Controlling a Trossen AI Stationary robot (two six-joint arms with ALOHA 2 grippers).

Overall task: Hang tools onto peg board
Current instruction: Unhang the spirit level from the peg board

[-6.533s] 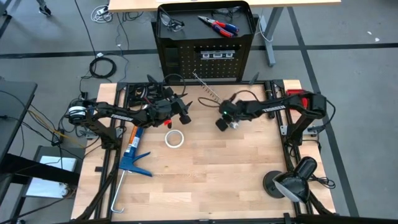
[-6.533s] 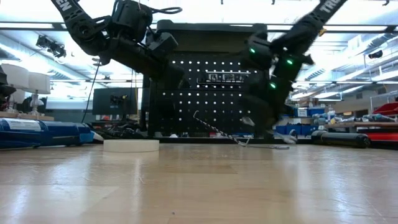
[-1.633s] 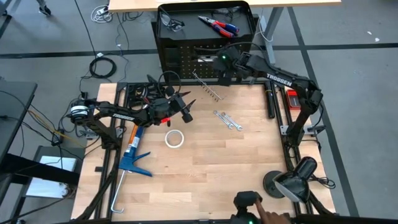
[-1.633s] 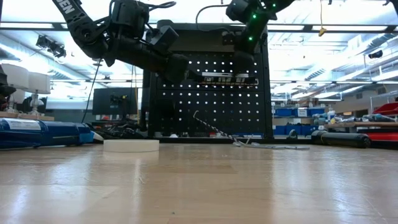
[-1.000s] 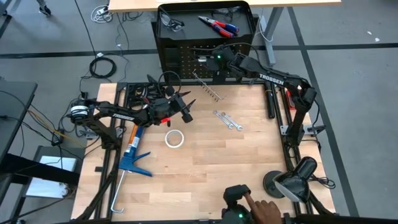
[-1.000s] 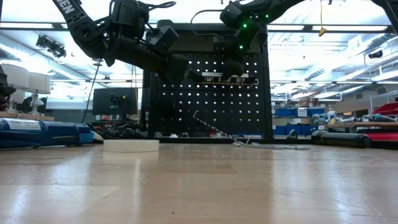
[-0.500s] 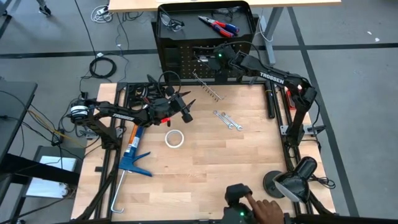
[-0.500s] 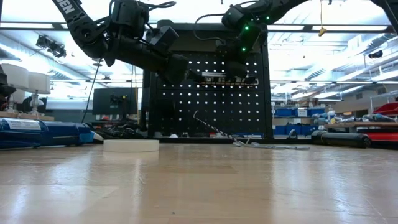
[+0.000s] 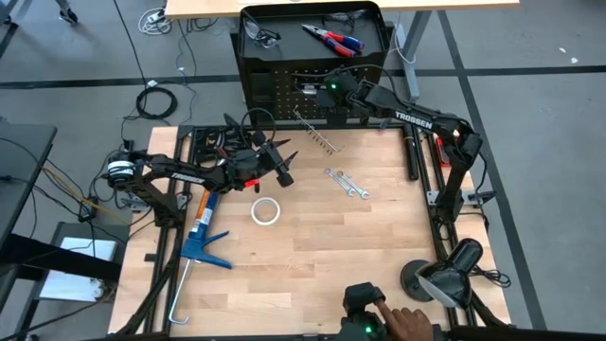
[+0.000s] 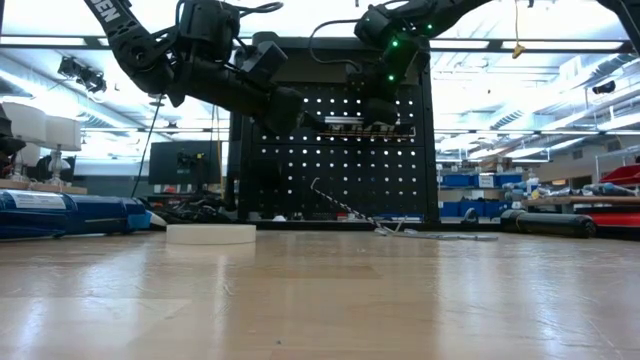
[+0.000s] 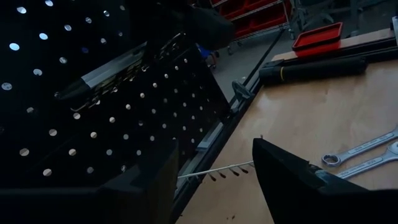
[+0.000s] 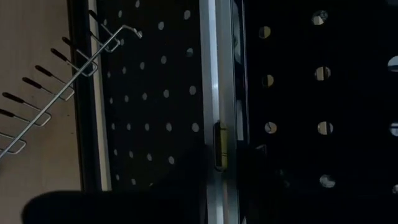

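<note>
Task well along, judging by where the tools lie. Landmark: peg board [image 9: 312,90], upright at the counter's [image 9: 312,256] far edge.

Nearest the camera side, well short of the board: white tape ring [image 9: 265,211] and blue caulking gun [image 9: 201,237], neither a hanging item. A person's hand [image 9: 405,325] shows at the near edge on a dark device.

Mid-counter, in front of the board: two silver wrenches [image 9: 347,183] flat on the wood, not hung. Closer to the board, a wire hook rack [image 9: 315,134] lies with one end against the board's foot.

Left claw [image 9: 281,167] hovers over the counter in front of the board's left part, fingers [image 11: 292,180] spread wide, nothing between them.

Right claw [image 9: 324,88] is up at the board face by the slim black-and-silver bar [image 12: 212,106], which sits level across the holes. Can't tell whether its fingers are clamped on the bar, though they stand only slightly open; wrist view is filled by the bar and panel.

Farthest: on the board's tray top, red-and-blue pliers [image 9: 332,39] and safety glasses [image 9: 261,36], both unhung.

Judgement: bar is being taken off the board; wrenches, pliers, glasses all unhung.
</note>
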